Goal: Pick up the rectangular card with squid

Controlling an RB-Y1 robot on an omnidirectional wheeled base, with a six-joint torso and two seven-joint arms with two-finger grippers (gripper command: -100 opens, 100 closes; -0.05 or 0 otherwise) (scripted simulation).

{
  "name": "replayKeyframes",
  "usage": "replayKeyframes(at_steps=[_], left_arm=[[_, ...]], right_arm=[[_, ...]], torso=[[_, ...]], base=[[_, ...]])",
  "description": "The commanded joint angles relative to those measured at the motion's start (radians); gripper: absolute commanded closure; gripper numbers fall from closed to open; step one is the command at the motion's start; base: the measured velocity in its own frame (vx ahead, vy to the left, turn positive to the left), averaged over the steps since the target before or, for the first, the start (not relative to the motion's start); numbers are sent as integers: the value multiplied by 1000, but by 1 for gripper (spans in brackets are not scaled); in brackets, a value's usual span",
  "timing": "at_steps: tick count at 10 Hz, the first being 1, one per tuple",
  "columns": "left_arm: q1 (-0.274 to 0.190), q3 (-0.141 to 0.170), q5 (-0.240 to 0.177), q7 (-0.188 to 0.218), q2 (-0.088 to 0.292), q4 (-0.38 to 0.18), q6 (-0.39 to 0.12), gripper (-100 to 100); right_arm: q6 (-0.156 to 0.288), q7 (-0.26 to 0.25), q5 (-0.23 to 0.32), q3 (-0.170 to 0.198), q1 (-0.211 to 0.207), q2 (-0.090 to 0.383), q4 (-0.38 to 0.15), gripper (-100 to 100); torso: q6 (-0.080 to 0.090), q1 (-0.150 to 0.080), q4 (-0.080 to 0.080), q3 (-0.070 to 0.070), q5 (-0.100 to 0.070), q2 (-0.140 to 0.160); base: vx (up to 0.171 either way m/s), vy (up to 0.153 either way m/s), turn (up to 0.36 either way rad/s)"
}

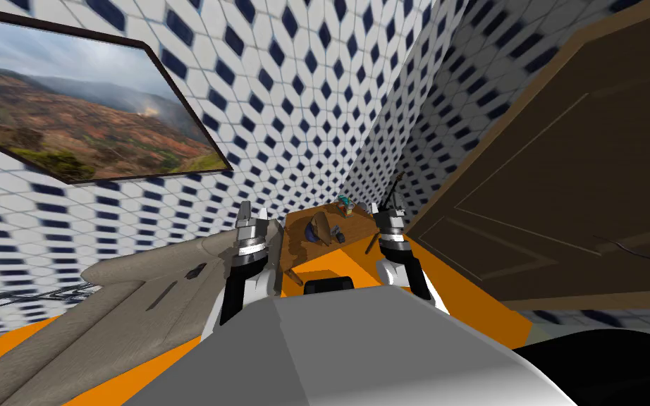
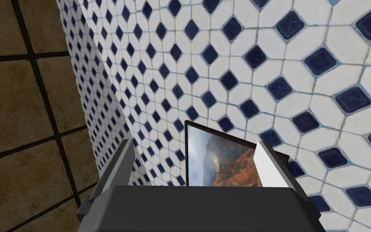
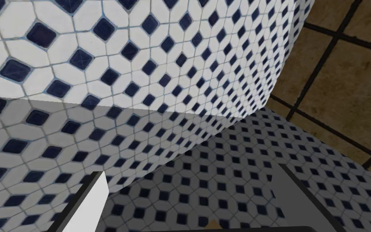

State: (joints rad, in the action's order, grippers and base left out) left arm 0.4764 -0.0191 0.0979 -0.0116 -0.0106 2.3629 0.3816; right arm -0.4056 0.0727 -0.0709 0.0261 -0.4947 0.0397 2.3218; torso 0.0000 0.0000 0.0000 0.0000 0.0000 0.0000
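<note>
A small brown table (image 1: 301, 248) stands ahead of me against the tiled wall. On it lies a bulky blue and brown object; I cannot make out the card. A teal object (image 1: 345, 205) and a small dark item (image 1: 340, 237) lie near it. My left gripper (image 1: 254, 211) is raised left of the table, open and empty (image 2: 192, 161). Over the table's right side my right gripper (image 1: 387, 206) is also raised, its fingers apart with nothing between them (image 3: 194, 197). Both point up at the wall.
A grey sofa (image 1: 126, 310) runs along the left, close to my left arm. On the right stands a large brown door (image 1: 563, 190). The floor (image 1: 471, 296) is orange. A framed landscape (image 1: 84, 120) hangs on the left wall.
</note>
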Motion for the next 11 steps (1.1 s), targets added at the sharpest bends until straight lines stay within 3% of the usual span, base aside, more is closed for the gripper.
replayKeyframes(at_steps=[1, 4, 11], left_arm=[[0, 0, 0, 0, 0, 0, 0, 0], [0, 0, 0, 0, 0, 0, 0, 0], [0, 0, 0, 0, 0, 0, 0, 0]], right_arm=[[18, 18, -46, 2, 12, 19, -29, -100], [62, 62, -137, 8, 42, 55, -101, -100], [128, 127, -315, 16, 87, 100, -211, -100]], torso=[[0, 0, 0, 0, 0, 0], [0, -7, 0, 0, -2, -1], [0, -6, 0, -1, -1, -1]], base=[[7, -53, 241], [4, -104, 293], [-3, -67, 159]])
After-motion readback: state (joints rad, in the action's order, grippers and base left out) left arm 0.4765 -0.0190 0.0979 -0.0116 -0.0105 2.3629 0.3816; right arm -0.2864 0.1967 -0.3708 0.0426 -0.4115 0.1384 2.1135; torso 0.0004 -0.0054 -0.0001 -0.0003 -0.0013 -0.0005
